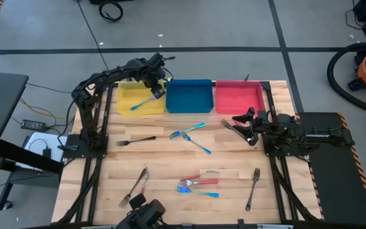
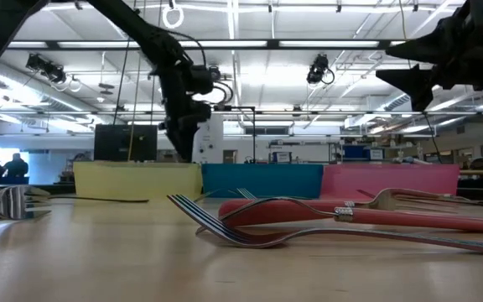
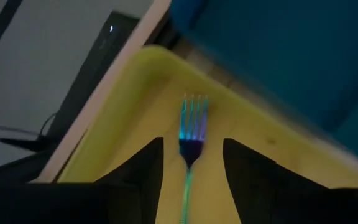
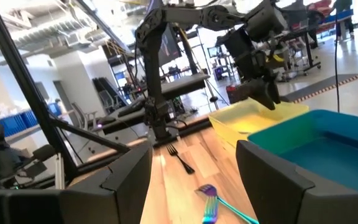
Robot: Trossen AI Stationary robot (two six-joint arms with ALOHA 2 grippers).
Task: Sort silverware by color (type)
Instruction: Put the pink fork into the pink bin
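A teal-handled fork (image 3: 193, 124) lies flat on the floor of the yellow tray (image 1: 132, 95), also seen from above as the fork (image 1: 143, 102). My left gripper (image 3: 191, 165) hovers open just above it, a finger on either side of the handle and apart from it; it stands over the tray's far right corner (image 1: 156, 88). More silverware lies scattered on the table: a dark fork (image 1: 135, 140), teal pieces (image 1: 189, 131), a red and a teal piece (image 1: 199, 184), a dark fork (image 1: 253, 187). My right gripper (image 1: 241, 123) waits open at the table's right.
A blue tray (image 1: 189, 95) and a red tray (image 1: 239, 97) stand beside the yellow one along the far edge. A dark fork and a red piece (image 1: 135, 186) lie near the front left. Bare wood lies between the trays and the scattered pieces.
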